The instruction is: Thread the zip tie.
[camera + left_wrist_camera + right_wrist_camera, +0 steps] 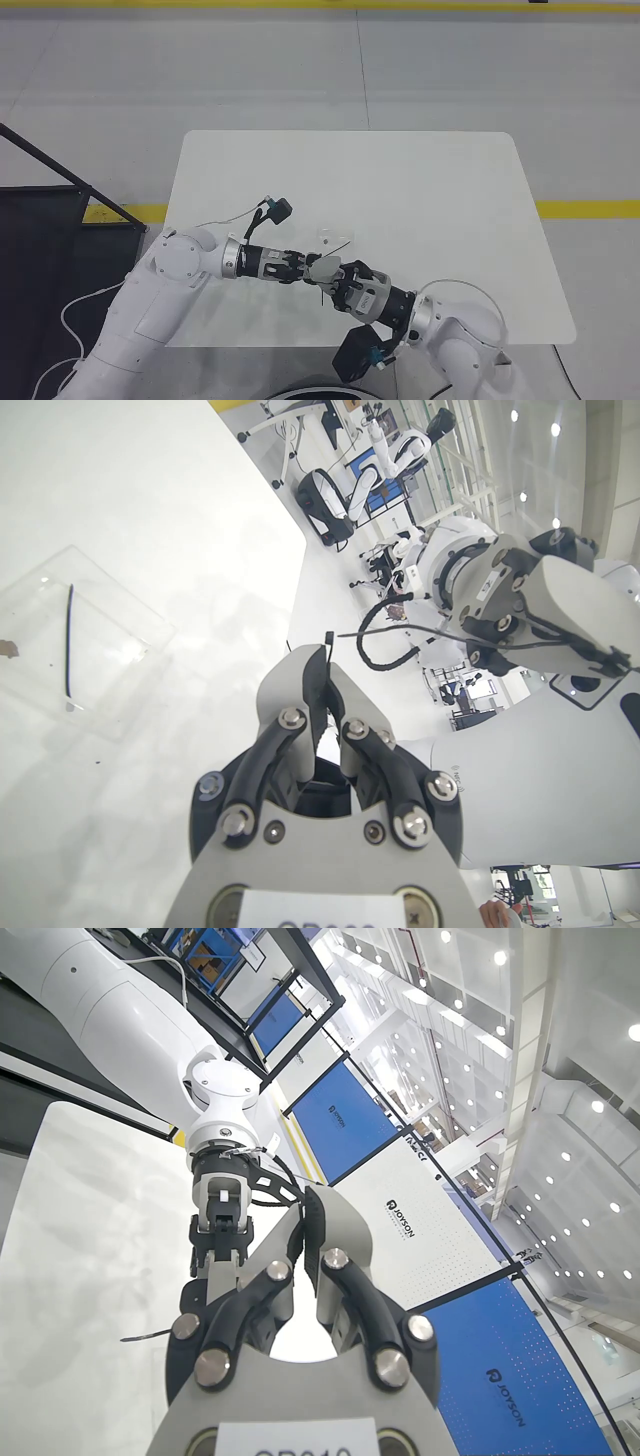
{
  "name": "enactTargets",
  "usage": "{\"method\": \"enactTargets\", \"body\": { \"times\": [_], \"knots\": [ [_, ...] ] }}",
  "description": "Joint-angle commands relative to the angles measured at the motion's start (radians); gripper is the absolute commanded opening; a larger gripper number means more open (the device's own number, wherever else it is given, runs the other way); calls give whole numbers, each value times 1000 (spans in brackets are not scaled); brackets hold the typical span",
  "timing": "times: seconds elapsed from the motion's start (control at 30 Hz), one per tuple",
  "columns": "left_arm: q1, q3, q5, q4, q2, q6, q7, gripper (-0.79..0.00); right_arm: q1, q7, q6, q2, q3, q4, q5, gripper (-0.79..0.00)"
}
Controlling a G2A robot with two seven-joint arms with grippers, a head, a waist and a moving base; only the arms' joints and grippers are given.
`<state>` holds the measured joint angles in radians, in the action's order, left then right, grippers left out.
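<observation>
**Head in my left, tail in my right, tips nearly meeting**

The white table point(450, 200) lies under both my arms, which meet over its near middle. My left gripper point(326, 672) has its fingers pressed together on the zip tie point(329, 641). The tie is black and thin, and its small square head stands just clear of my fingertips. My right gripper point(306, 1215), just right of the left one, is likewise pinched tight on a fine black strap. The strap's tail point(350, 633) runs leftward, and its tip lies just beside the head with a slight gap between them. From these angles I cannot be sure that the strap and the head belong to one tie. Just beyond my grippers, on the table, sits a clear tray point(150, 620) with a second black tie point(68, 640) lying nearly straight in it. Each wrist plate carries a white label point(320, 907), its dark print cut off at the edge. The blue panels point(350, 1123) far behind bear dark lettering.
</observation>
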<state>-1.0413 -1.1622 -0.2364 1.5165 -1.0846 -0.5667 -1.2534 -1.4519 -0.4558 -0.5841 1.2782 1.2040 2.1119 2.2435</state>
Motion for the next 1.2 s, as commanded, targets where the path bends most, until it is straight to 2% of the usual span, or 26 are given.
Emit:
{"method": "enactTargets", "body": {
  "times": [0.0, 0.87, 1.17],
  "knots": [
    [0, 0, 0, 0, 0, 0, 0, -785, 3, 4, 1, -2, -4, -2, -3, -785],
    [0, 0, 0, 0, 0, 0, 0, -785, 16, 41, 20, -32, -19, -2, -34, -785],
    [0, 0, 0, 0, 0, 0, 0, -785, 26, 50, -3, -43, -28, -3, -36, -785]
  ]
}}
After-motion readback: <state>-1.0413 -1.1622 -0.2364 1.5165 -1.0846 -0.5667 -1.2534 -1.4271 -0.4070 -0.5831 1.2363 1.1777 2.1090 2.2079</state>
